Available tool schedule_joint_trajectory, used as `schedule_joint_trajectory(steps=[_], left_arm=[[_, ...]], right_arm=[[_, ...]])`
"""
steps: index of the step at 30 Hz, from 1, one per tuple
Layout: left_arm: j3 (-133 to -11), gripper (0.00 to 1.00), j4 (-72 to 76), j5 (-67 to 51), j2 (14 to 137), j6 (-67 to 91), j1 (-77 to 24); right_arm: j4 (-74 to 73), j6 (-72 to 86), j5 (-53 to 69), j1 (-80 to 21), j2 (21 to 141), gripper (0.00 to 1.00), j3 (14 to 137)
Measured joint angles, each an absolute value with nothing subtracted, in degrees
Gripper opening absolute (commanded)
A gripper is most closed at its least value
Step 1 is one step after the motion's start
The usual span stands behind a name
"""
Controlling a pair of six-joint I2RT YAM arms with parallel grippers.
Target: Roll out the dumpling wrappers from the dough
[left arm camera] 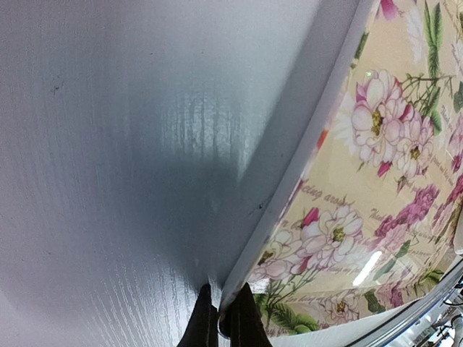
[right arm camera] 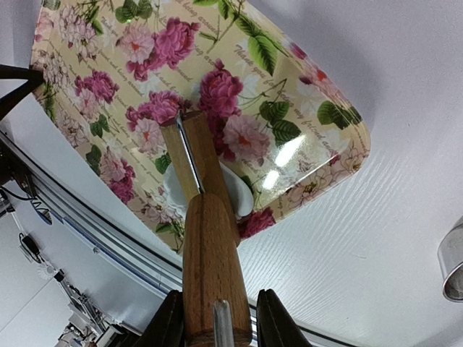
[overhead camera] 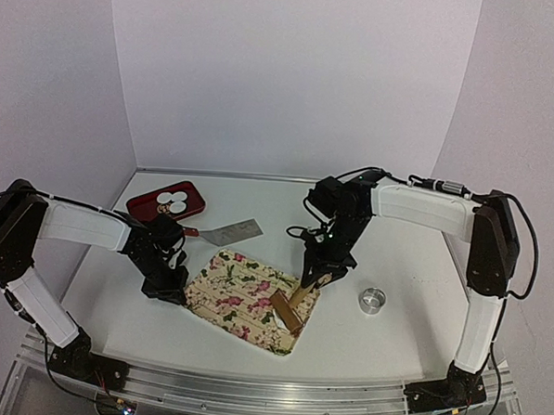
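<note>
Lower centre of the right wrist view, the right pincer clamps the rolling pin, whose far end covers the dough, mostly hidden beneath. The left pincer pinches the floral board rim.

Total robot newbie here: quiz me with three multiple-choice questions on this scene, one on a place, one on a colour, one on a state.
1. Relative to the floral board, the metal ring lies: A on it; B right of it, on the table; C left of it.
2. The tray holding the dumpling wrappers is: A red; B blue; C green.
3. The right gripper is: A open, empty; B holding the ring; C shut on the rolling pin.
Answers: B, top view shows it there; A, plainly red; C, wrist view shows the pin clamped.
</note>
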State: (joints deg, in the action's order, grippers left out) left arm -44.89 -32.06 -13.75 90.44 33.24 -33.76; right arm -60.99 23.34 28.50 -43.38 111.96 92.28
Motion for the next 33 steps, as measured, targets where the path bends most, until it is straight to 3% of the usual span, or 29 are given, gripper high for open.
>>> schedule_joint_trajectory(steps=[8,20,33], left_arm=[[-46.3,0.00,-32.5,-13.8,91.6,32.8,-33.9],[-55.0,0.00,-33.6,-13.8,99.0,26.8,-33.6],[-58.4,0.00,-34.0,-15.0,102.1,25.3,-33.5]], right_arm=[[-61.5,23.8,28.2,-41.7,111.8,0.00,93.1],[-65.2,22.5,29.2,-40.3,110.6,0.00,104.0],[-66.0,25.5,28.7,-43.7,104.9,0.00,94.4]])
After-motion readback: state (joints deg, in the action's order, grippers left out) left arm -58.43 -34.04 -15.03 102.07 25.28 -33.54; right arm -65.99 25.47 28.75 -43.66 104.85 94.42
